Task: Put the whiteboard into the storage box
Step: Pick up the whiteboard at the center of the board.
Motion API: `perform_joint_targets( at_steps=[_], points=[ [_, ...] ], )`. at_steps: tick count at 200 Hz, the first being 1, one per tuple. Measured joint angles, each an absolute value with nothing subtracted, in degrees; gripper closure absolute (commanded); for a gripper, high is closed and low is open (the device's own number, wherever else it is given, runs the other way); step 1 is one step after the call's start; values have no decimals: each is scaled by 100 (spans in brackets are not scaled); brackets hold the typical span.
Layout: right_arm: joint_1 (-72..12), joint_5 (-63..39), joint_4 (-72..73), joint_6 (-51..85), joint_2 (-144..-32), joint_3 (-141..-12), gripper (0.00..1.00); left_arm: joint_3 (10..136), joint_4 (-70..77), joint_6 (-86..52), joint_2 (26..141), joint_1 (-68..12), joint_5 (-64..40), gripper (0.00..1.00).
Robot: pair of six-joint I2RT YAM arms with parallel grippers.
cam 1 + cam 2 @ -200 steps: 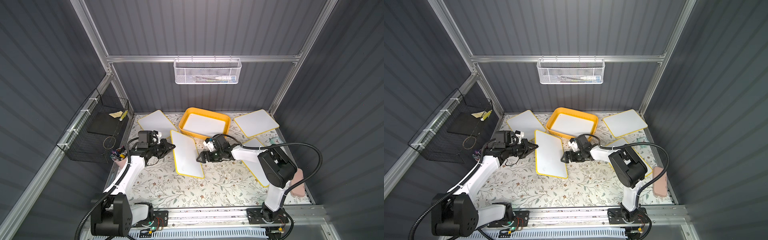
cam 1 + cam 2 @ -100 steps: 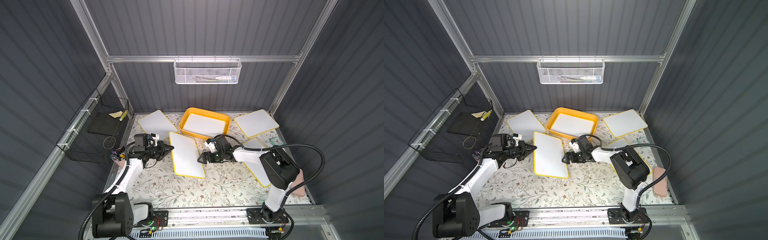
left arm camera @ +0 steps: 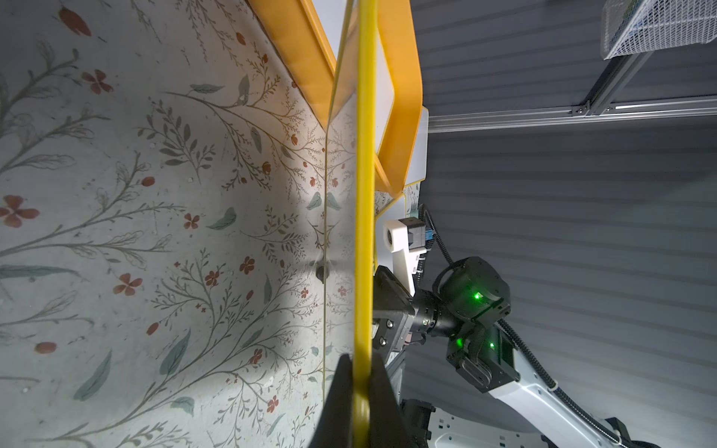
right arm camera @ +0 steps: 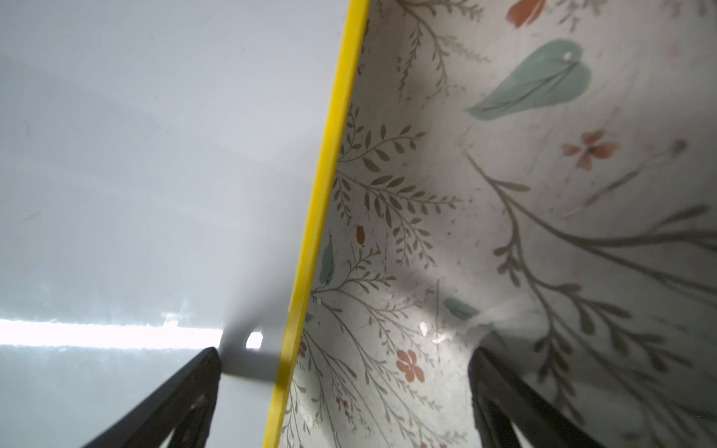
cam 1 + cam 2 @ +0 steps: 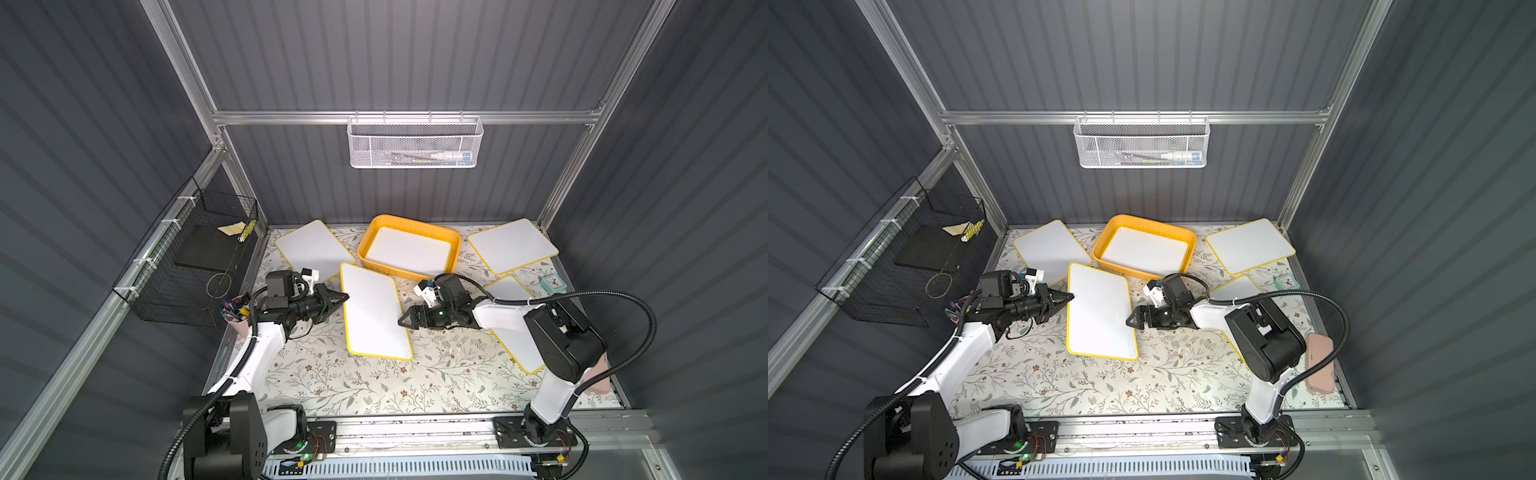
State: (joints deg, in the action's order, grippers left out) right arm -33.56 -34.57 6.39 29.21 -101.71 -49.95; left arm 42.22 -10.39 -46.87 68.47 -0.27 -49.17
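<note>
Floral table is carrying the storage box at far centre, one board already lying inside. The whiteboard is hanging just near of it, raised at its left edge. Risk: the one-edge pinch letting it swivel or sag, far corner catching the box rim. Left gripper is clamping that left edge; right gripper is gaping wide, straddling the right edge, gripping nothing.

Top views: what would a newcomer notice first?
The yellow-edged whiteboard mid-table stands out, pinched between two arms: the left gripper has its jaws shut on one long edge, while the right gripper has its jaws open astride the opposite edge. Just behind it, the orange storage box already shows a white board inside, and more boards lie scattered around.
</note>
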Motion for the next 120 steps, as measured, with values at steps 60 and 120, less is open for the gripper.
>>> perform_joint_targets(
  at_steps=[60,120],
  points=[
    [-3288,-3334,1057,2995,-9452,-4456,2,4204,-504,-5024,6788,-25,-5190,100],
    [-3201,-2969,1616,3048,-8606,-3872,2,4053,659,-5841,6790,56,-5457,100]
  ],
)
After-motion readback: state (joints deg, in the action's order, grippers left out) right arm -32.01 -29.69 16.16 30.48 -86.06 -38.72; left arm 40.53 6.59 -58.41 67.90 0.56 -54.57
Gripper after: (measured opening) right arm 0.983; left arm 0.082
